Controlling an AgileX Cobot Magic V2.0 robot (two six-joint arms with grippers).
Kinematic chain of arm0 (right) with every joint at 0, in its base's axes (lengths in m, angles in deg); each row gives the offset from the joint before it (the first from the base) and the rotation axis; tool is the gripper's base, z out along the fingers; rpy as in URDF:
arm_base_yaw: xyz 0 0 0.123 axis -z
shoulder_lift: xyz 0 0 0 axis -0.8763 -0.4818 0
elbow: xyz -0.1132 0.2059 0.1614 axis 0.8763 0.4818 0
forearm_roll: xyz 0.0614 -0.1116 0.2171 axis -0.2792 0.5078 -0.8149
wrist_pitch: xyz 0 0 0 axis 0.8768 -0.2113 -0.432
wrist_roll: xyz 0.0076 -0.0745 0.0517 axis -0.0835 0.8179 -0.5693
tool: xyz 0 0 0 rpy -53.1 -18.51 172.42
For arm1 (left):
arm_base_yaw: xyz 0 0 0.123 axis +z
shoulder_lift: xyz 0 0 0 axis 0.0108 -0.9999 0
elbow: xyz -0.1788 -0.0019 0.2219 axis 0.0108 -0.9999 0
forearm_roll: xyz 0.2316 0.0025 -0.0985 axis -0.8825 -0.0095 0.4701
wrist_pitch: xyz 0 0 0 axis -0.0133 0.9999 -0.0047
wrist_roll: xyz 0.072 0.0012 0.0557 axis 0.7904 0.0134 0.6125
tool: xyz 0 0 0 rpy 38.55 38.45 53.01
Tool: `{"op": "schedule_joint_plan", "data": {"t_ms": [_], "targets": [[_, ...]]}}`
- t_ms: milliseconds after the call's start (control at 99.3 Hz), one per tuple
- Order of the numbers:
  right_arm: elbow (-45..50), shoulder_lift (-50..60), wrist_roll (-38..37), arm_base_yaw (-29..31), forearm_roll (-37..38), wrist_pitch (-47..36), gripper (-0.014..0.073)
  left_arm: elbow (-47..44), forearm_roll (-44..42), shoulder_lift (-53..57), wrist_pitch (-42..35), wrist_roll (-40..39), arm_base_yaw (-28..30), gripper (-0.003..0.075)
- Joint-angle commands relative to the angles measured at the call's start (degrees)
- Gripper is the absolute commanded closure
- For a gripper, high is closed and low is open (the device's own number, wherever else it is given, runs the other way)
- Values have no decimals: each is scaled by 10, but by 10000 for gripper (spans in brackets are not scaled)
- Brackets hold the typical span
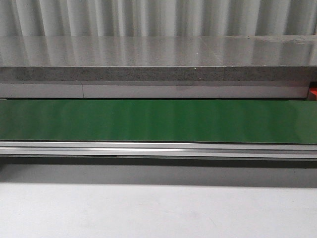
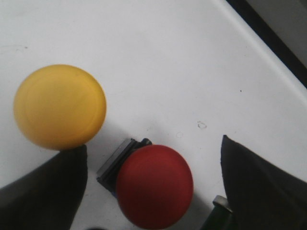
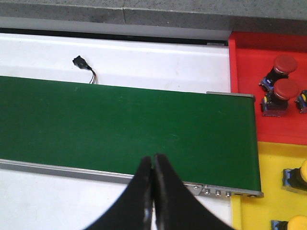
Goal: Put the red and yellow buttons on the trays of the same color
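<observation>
In the left wrist view my left gripper (image 2: pixel 153 179) is open, its black fingers either side of a red button (image 2: pixel 154 186) with a grey base, lying on a white surface. A yellow button (image 2: pixel 59 106) lies just beyond one finger. In the right wrist view my right gripper (image 3: pixel 153 165) is shut and empty above the near edge of the green belt (image 3: pixel 120 129). A red tray (image 3: pixel 249 91) holds two red buttons (image 3: pixel 283 76). A yellow tray (image 3: pixel 268 182) below it holds yellow buttons (image 3: pixel 300 175). No gripper shows in the front view.
The green conveyor belt (image 1: pixel 158 121) with an aluminium rail (image 1: pixel 158 148) crosses the front view, a grey stone ledge (image 1: pixel 158 57) behind it. A small black connector with wires (image 3: pixel 82 64) lies on the white surface beyond the belt. A green object (image 2: pixel 216 218) sits by one left finger.
</observation>
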Motion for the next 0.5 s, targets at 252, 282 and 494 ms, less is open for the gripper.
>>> {"op": "schedule_joint_plan", "data": {"t_ms": [252, 282, 494], "targets": [[-13, 4, 6, 0, -7, -33, 718, 18, 8, 14, -29, -6, 1, 354], [-13, 4, 6, 0, -7, -33, 718, 18, 8, 14, -30, -6, 1, 395], [-13, 4, 6, 0, -7, -33, 718, 18, 8, 19, -23, -6, 1, 682]]}}
